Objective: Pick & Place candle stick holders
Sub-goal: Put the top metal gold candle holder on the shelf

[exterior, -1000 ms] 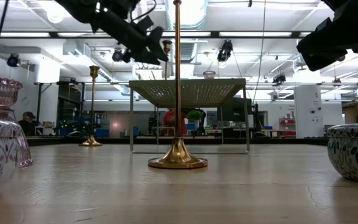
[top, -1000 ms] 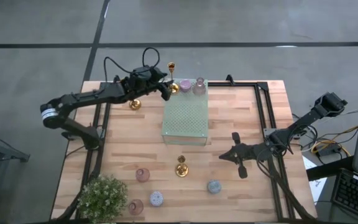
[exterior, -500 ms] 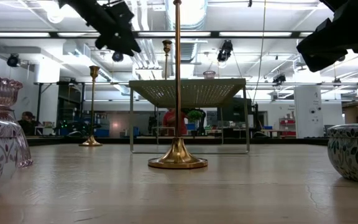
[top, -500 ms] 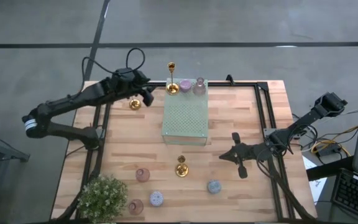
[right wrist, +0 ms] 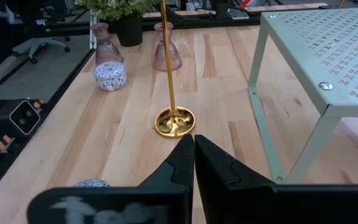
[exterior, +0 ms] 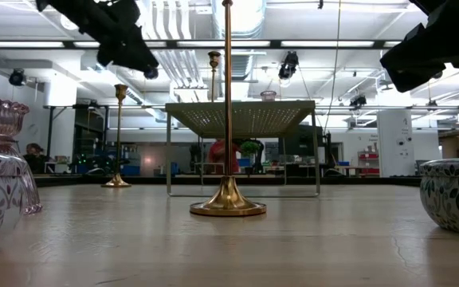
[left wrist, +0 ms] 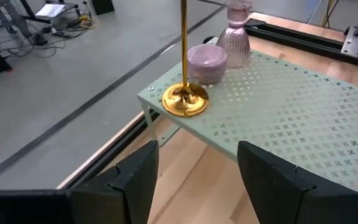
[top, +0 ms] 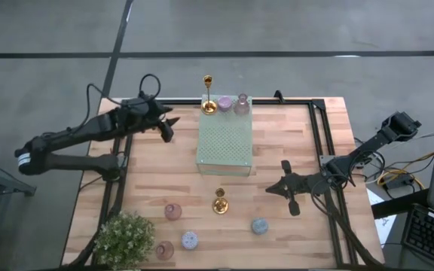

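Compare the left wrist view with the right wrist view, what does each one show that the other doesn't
Only the left wrist view shows the top of the green stand with a gold candlestick, a lilac holder and a pink glass holder on it, past the open left hand. Only the right wrist view shows the gold candlestick on the table, the plant, two pink holders, a patterned holder and the shut right hand. Both show the stand and the wooden table.

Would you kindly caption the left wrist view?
Open left pincer facing a gold candlestick and two pink holders on the green pad.
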